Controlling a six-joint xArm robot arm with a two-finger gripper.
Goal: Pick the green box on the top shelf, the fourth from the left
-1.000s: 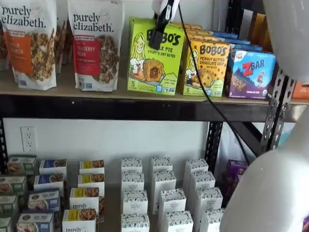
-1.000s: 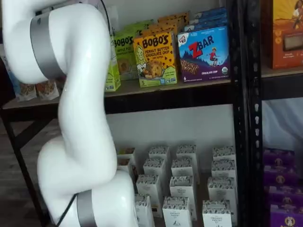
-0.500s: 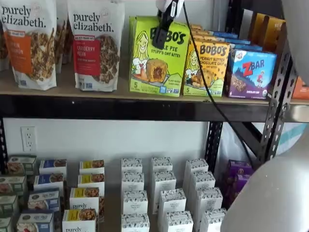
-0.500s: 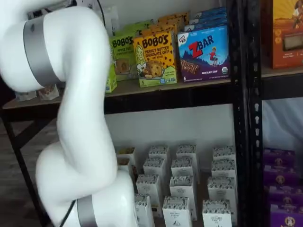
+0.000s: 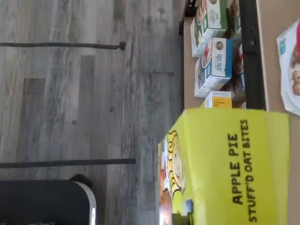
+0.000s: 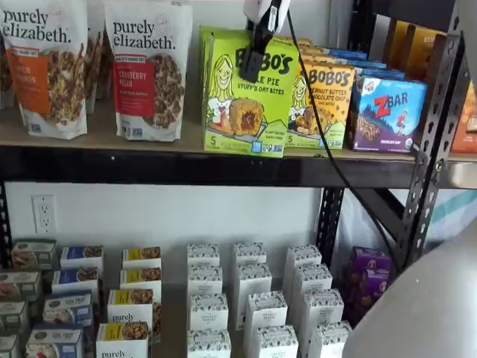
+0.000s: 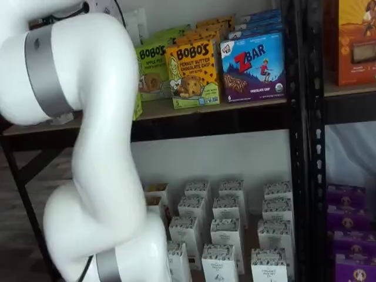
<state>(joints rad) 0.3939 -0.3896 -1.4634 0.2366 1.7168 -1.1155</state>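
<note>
End effector (image 6: 253, 63): black fingers hang over the upper front of the green box (image 6: 249, 93), closed on its top edge. The box sits at the front lip of the top shelf (image 6: 149, 165), proud of the row behind, base apparently overhanging the rail. Judged a light, stiff cardboard carton with a smooth printed skin; thin walls may buckle under pressure. Hold at the top, near the fold. Behind it, further green cartons; beside it, the yellow-orange box (image 6: 319, 104).
</note>
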